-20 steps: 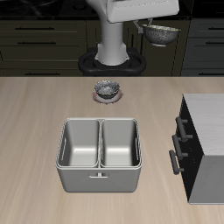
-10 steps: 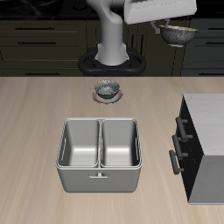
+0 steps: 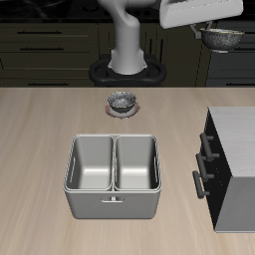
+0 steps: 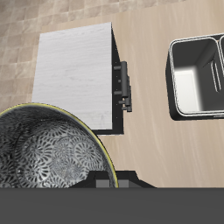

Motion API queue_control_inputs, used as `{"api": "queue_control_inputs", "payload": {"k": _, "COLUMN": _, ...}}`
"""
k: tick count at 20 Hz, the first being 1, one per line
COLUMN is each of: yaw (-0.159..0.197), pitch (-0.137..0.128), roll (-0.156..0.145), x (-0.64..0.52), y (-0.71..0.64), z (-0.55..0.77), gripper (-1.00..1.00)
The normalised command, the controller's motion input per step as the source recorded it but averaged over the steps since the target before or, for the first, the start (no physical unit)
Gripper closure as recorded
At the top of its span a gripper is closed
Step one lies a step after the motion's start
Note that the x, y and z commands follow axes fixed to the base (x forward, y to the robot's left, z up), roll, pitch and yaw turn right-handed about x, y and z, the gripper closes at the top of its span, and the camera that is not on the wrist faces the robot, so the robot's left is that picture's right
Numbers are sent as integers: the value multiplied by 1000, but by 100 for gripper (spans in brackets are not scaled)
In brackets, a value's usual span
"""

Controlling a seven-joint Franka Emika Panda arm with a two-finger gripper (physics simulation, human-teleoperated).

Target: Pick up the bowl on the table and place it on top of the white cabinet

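Note:
The bowl [image 3: 224, 38], grey metal with a dark speckled inside, hangs high above the table's back edge, and my gripper [image 3: 208, 29] is shut on its rim. The wrist view shows the bowl [image 4: 48, 153] close up, with a dark gripper finger [image 4: 105, 181] at its rim. The white cabinet [image 3: 239, 149], with its pale top, black front and bar handles, stands on the table [image 3: 40, 149] well below the bowl and nearer the front edge. From the wrist, the cabinet's top [image 4: 74, 70] shows beyond the bowl.
A second, same-looking grey bowl [image 3: 122, 101] sits on the table near the robot's base. A steel double basin [image 3: 112, 174] stands mid-table beside the cabinet, also seen from the wrist as the basin [image 4: 197, 74]. Dark drawers line the background.
My gripper has carried the bowl sideways through the air, away from the robot's base and toward the cabinet's side of the table. Nothing on the table has moved.

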Motion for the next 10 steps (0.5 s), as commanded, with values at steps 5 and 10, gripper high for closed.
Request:
{"api": "queue_control_inputs", "payload": {"k": 5, "yaw": 8, "pitch": 8, "roll": 36, "x": -50, "y": 417, "z": -24, "gripper": 100}}
{"api": "queue_control_inputs", "payload": {"k": 10, "yaw": 15, "pitch": 0, "roll": 29, "x": -2, "y": 306, "z": -31, "gripper": 100}}
